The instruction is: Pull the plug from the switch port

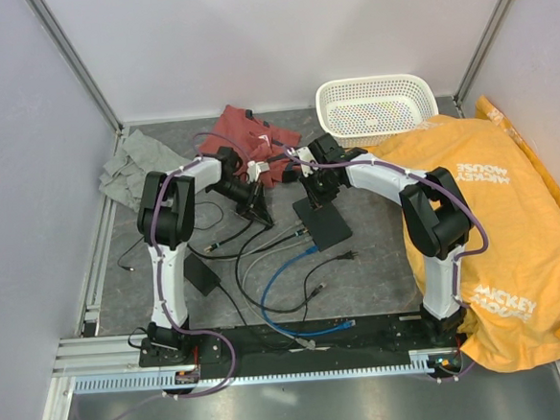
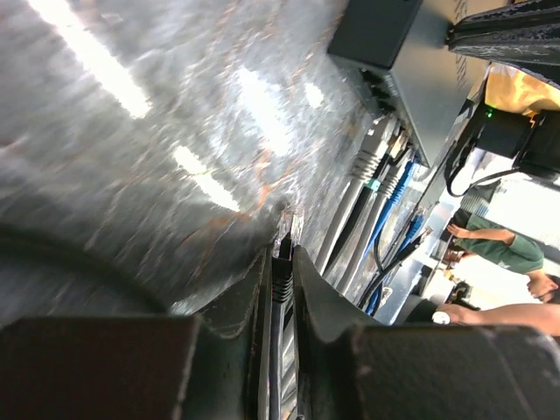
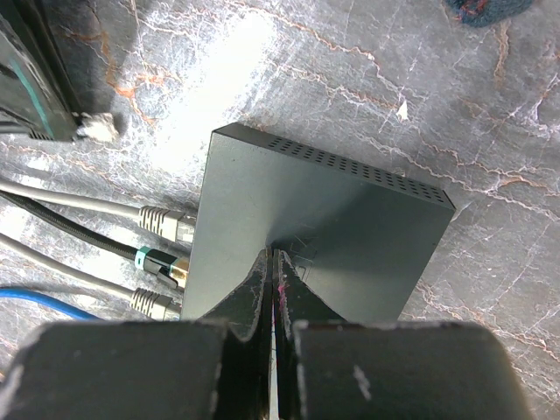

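Observation:
The switch (image 1: 323,223), a flat black box, lies mid-table; it also shows in the left wrist view (image 2: 418,61) and the right wrist view (image 3: 324,227). My right gripper (image 3: 273,255) is shut and empty, its tips resting on the switch's top; it shows from above (image 1: 315,200). Two grey plugs (image 3: 164,220) and a black plug with a teal band (image 3: 160,263) sit in the switch's left side. My left gripper (image 2: 283,252) is shut on a black plug with a ribbed boot (image 2: 282,273), low over the table, apart from the switch, left of it (image 1: 259,211).
A white basket (image 1: 377,108) stands at the back right. An orange shirt (image 1: 512,223) covers the right side. A red cloth (image 1: 246,131) and a grey cloth (image 1: 137,164) lie at the back left. A black adapter brick (image 1: 200,271) and a blue cable (image 1: 286,296) lie near.

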Motion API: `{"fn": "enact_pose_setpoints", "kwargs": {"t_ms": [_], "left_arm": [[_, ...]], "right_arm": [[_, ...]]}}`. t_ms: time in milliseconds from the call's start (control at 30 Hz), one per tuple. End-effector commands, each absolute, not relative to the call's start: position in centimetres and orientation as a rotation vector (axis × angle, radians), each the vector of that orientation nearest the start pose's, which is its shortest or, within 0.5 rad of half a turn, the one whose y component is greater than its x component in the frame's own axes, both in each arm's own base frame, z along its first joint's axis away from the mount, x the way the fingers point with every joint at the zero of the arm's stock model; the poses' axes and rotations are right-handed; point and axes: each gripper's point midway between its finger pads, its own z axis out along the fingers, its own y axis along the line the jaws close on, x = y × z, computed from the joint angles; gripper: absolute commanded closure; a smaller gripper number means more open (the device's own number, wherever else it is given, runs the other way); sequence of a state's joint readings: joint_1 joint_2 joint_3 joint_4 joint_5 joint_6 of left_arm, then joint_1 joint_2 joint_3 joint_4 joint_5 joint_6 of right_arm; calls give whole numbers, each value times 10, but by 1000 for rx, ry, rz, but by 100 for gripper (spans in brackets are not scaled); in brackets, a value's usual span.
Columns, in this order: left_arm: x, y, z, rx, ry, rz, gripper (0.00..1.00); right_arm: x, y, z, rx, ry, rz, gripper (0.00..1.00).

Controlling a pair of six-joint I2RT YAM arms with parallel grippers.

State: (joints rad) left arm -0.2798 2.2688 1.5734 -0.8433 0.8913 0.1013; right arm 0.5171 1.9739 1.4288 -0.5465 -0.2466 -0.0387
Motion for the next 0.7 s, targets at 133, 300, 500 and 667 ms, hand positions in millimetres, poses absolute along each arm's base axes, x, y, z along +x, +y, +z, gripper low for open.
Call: {"fn": "enact_pose_setpoints", "kwargs": {"t_ms": [133, 300, 500, 667], "left_arm": [[363, -193, 72, 625, 2748, -1159, 98], [354, -131, 109, 667, 2736, -1088, 98], [314, -58, 108, 694, 2919, -1020, 98], [322, 4, 107, 525, 2917, -766, 98]], "right_arm": [[367, 249, 41, -831, 2561, 425, 100], [365, 247, 37, -839, 2568, 413, 100], [368, 250, 32, -836, 2577, 422, 100], [370, 254, 31, -839, 2576, 434, 100]]}}
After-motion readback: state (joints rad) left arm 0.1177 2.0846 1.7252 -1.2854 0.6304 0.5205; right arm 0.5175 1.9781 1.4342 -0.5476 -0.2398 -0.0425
